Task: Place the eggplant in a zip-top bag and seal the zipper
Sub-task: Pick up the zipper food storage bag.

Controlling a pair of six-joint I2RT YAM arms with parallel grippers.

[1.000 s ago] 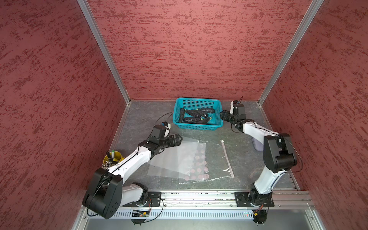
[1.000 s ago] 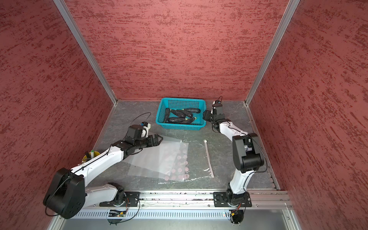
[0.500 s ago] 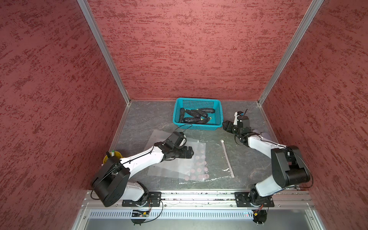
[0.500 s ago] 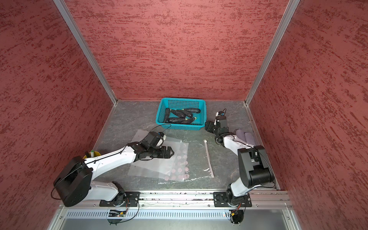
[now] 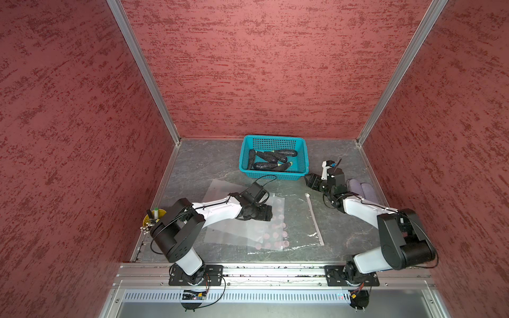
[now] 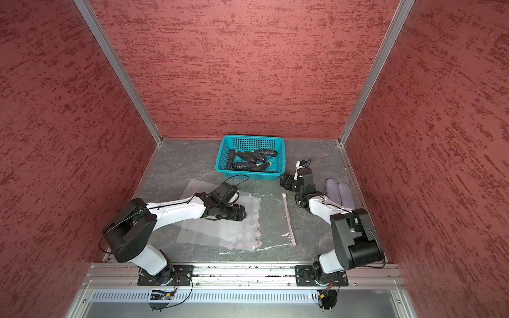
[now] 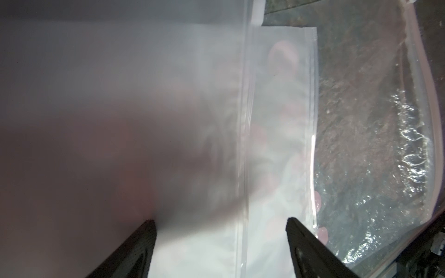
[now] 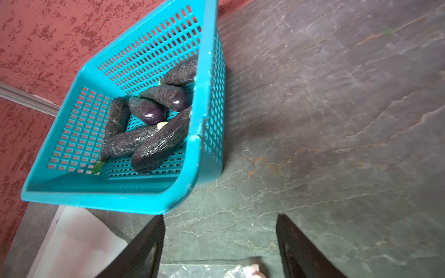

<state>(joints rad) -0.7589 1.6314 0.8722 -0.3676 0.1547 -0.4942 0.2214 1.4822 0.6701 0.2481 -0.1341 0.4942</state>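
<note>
1. Your left hand (image 5: 266, 215) has crossed in the last second from the far left edge of the bag stack to its middle. It now sits low over the frosted bag (image 5: 220, 192) and the pink-dotted bag (image 5: 275, 235). The wrist view shows its fingers (image 7: 144, 243) spread wide, straddling a bag edge and gripping nothing. Whether the tips touch the plastic cannot be told. Finding: bag handling has started, but no bag is lifted or opened.

2. Beside the stack, the zipper strip (image 5: 314, 220) of the clear bag runs near to far, slider (image 5: 307, 195) at the far end. The mouth therefore faces the robot's right.

3. Your right hand (image 5: 309, 180) has drawn back from the right side of the basket (image 5: 272, 176) to just off its near right corner. Its fingers (image 8: 144, 243) stand apart and empty. Finding: no eggplant was collected.

4. The eggplants (image 5: 265, 166) all remain in the basket at the back of the surface. Most lie with the long axis across the basket, left to right. 1 at the left end (image 5: 251, 158) lies near to far, green stem (image 8: 98, 166) toward the near wall. Insertion and sealing are both outstanding.
</note>
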